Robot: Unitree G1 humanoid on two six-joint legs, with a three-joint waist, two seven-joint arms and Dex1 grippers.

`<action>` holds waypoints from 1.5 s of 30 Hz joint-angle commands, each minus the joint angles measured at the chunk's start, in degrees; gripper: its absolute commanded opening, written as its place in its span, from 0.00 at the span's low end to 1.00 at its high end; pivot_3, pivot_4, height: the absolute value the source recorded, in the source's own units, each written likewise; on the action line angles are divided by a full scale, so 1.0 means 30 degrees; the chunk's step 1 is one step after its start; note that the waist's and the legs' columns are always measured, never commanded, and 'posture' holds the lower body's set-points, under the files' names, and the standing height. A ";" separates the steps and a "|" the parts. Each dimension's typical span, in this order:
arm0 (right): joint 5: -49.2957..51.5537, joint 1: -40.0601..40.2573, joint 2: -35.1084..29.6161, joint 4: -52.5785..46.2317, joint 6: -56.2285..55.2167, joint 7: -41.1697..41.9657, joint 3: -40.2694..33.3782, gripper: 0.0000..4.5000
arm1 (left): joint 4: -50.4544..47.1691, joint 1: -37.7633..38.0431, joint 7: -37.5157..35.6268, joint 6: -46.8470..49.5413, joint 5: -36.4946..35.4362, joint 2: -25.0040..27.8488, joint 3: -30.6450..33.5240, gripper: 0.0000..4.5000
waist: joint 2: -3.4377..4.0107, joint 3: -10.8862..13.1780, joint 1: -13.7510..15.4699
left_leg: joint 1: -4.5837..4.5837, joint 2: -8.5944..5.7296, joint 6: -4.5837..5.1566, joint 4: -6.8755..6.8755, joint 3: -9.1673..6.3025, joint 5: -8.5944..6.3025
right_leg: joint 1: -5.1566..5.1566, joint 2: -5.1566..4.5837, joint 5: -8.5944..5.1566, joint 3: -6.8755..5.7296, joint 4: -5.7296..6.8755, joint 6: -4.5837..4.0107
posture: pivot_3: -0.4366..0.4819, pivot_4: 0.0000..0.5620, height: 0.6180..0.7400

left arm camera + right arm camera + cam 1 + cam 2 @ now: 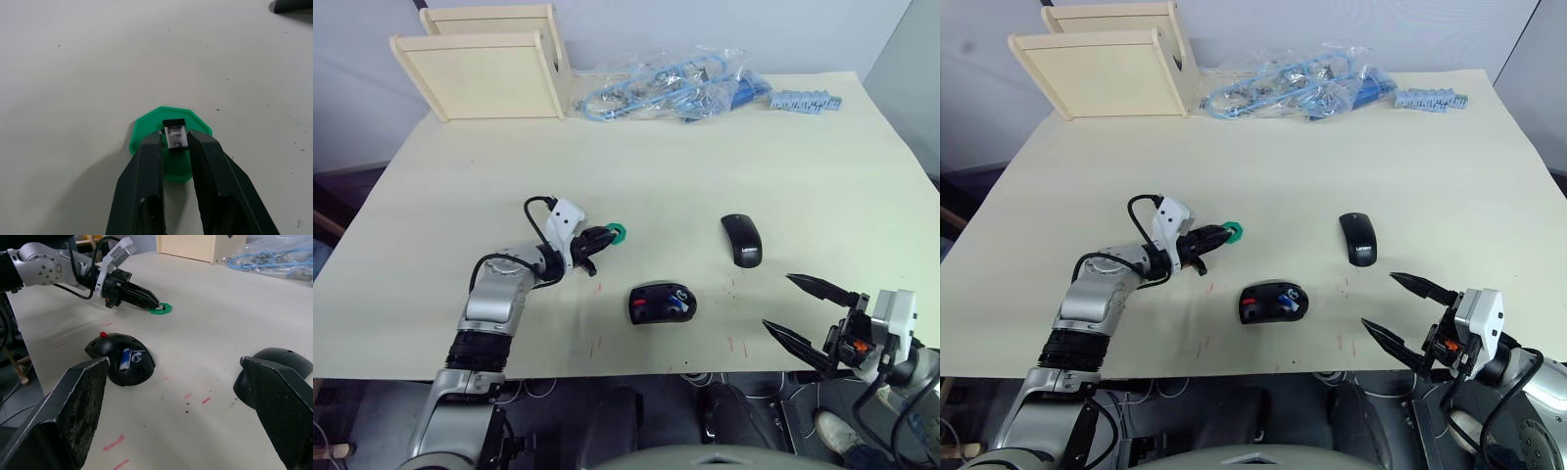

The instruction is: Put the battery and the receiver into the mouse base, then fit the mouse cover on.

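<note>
The mouse base [661,304] lies near the table's front edge, its black inner compartment facing up, and the white-and-blue battery [126,358] rests in it. To the right and farther back lies the glossy black mouse cover [741,239]. Left of the base, my left gripper [605,236] reaches onto a flat green disc [146,132]. Its fingers are shut on the small black-and-silver receiver [175,136], which sits over the disc. My right gripper [808,313] hangs wide open at the front right corner, right of the base and in front of the cover, with nothing in it.
A wooden box stands at the back left. Clear bags of blue cables [675,88] and a blue toothed part [803,100] lie along the back edge. Small red marks dot the tabletop near the base.
</note>
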 commanded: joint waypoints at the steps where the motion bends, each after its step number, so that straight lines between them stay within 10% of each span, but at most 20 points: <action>1: 0.0352 0.0028 0.0068 -0.0599 -0.0239 0.0021 -0.0118 1.00 | -0.0082 -0.0303 -0.0145 -0.0391 0.0174 0.0102 -0.0070 0.20 | 0.0000 0.0000 0.0000 | 0.0000 0.0000 0.0000 0.0000 -0.0001 0.0000 | 0.0000 0.0000 0.0000 -0.0002 0.0000 0.0000 | 0.48 0.27 1.00; 24: 0.0341 -0.0090 0.0093 -0.0556 -0.0180 0.0026 -0.0031 1.00 | -0.1156 -0.0547 0.0251 0.1638 0.0545 0.0064 -0.0459 0.20 | -0.0001 -0.0001 -0.0001 | 0.0002 -0.0001 0.0000 0.0000 0.0001 0.0000 | 0.0000 0.0000 0.0000 -0.0002 0.0004 0.0000 | 0.48 0.27 1.00; 26: 0.0342 -0.0112 0.0084 -0.0534 -0.0172 0.0034 -0.0032 1.00 | -0.1215 -0.0503 0.0231 0.1643 0.0576 0.0105 -0.0460 0.02 | 0.0000 -0.0001 0.0002 | 0.0002 -0.0001 0.0000 0.0000 0.0001 0.0000 | 0.0001 0.0000 -0.0001 -0.0002 0.0003 0.0000 | 0.48 0.27 1.00; 33: 0.0361 -0.0232 0.0040 -0.0502 -0.0104 0.0063 0.0004 1.00 | -0.1427 -0.0425 0.0119 0.1704 0.0525 0.0212 -0.0375 0.02 | -0.0001 -0.0001 0.0001 | 0.0002 -0.0001 0.0000 0.0001 -0.0001 0.0000 | 0.0000 0.0000 0.0000 -0.0002 0.0004 0.0000 | 0.48 0.27 1.00; 45: 0.1487 -0.1599 -0.0995 -0.2226 0.3383 -0.1893 0.0411 1.00 | -0.5303 0.0200 -0.3903 0.3212 -0.2337 0.3063 0.0184 0.02 | 0.0001 0.0002 -0.0014 | 0.0000 0.0005 0.0000 0.0000 -0.0008 0.0000 | -0.0004 0.0000 -0.0001 0.0003 0.0006 -0.0002 | 0.48 0.27 1.00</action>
